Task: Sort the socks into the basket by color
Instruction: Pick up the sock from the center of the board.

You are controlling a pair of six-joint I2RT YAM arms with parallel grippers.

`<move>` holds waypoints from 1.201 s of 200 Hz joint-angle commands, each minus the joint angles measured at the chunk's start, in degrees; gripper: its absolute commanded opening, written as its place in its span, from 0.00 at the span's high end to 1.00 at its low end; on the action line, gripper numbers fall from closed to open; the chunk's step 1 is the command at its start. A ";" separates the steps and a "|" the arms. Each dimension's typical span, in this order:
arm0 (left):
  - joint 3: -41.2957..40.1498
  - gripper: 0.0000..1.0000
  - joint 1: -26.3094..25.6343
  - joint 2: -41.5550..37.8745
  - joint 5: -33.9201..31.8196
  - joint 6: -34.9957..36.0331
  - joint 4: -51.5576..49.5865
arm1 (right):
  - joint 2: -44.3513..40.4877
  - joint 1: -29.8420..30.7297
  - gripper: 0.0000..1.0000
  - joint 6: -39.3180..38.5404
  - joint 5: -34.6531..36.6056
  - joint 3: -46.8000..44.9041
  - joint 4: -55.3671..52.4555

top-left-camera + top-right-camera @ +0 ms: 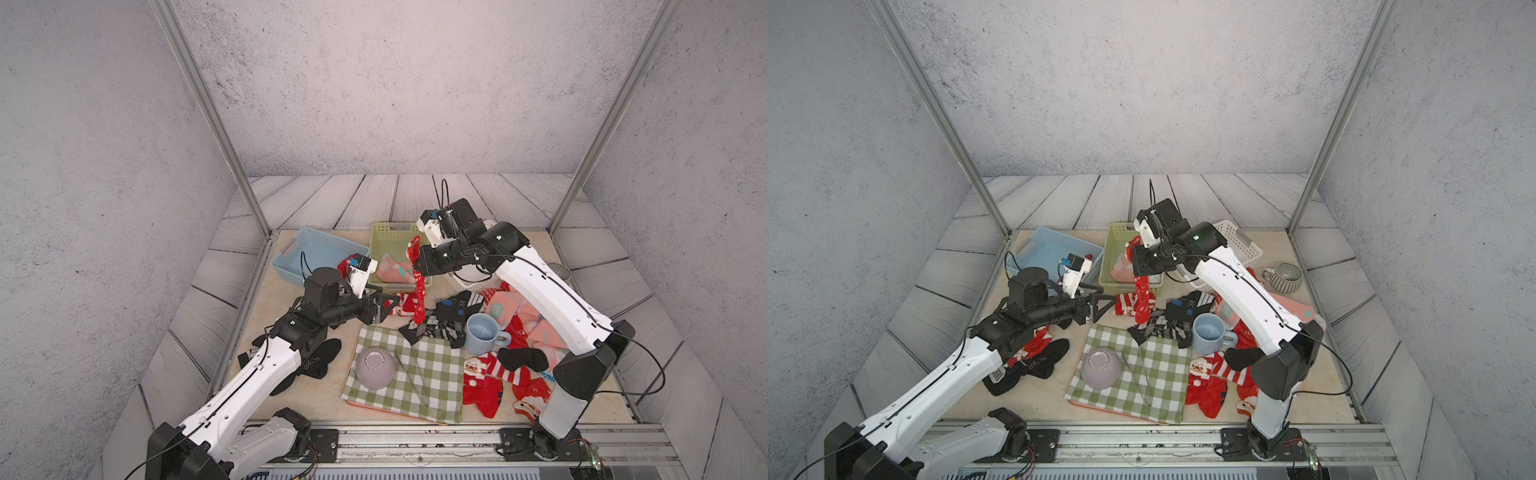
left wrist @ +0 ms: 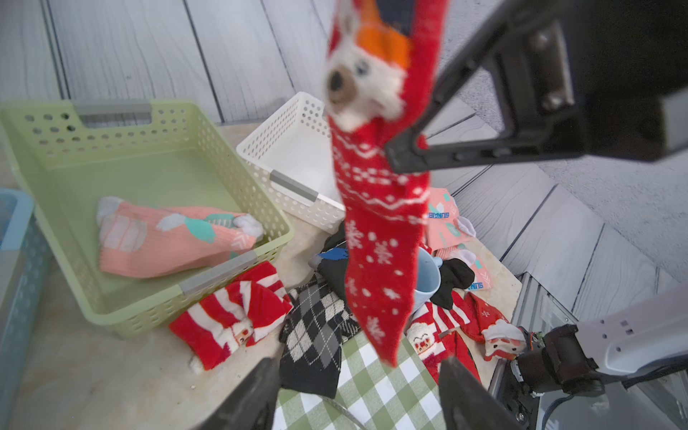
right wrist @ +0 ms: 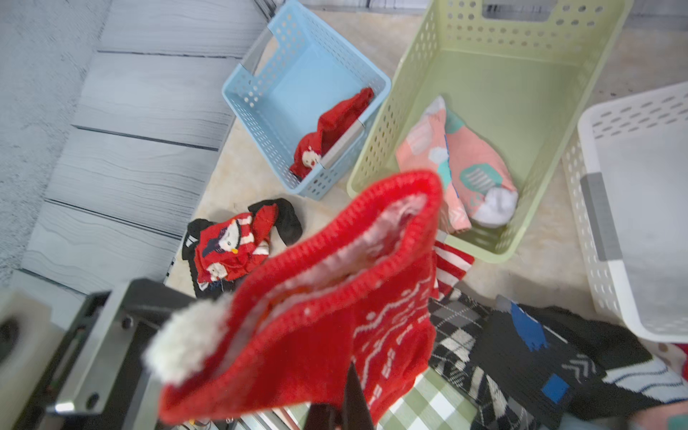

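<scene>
A long red Christmas sock (image 1: pixel 419 293) with snowflakes hangs over the front edge of the green basket (image 1: pixel 395 230), with my right gripper (image 1: pixel 417 266) shut on its leg. To the sock's left my left gripper (image 1: pixel 388 303) stands open and holds nothing; the sock's toe (image 2: pixel 379 238) dangles ahead of its fingers (image 2: pixel 253 394). A pink sock (image 1: pixel 395 270) lies in the green basket. One red sock (image 3: pixel 335 130) lies in the blue basket (image 1: pixel 320 249). Red, pink and black socks (image 1: pixel 486 382) are heaped at the right, and more lie under the left arm (image 1: pixel 320 361).
A white basket (image 1: pixel 1233 237) stands behind the right arm. The green-and-white checked cloth (image 1: pixel 407 386) carries an upturned lilac bowl (image 1: pixel 375 368) and metal tongs (image 1: pixel 415 374). A blue mug (image 1: pixel 482 332) stands among the socks, and a grey striped mug (image 1: pixel 1283 276) at the far right.
</scene>
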 commanded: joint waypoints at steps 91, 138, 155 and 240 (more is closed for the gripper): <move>7.89 0.55 -5.20 14.61 -13.53 8.86 14.91 | 2.11 -0.17 1.00 2.05 -8.34 6.94 0.54; 11.65 1.00 -5.20 14.94 -15.58 10.18 9.37 | 1.85 -1.74 0.98 1.48 -6.76 5.81 -0.39; 11.58 1.00 -5.12 13.25 -19.34 10.64 6.58 | 1.75 -3.56 0.67 1.37 -6.27 5.24 -0.47; 30.10 1.00 11.58 23.54 -18.88 5.91 -22.14 | -3.23 -9.90 0.01 -1.92 -5.89 -0.30 -0.72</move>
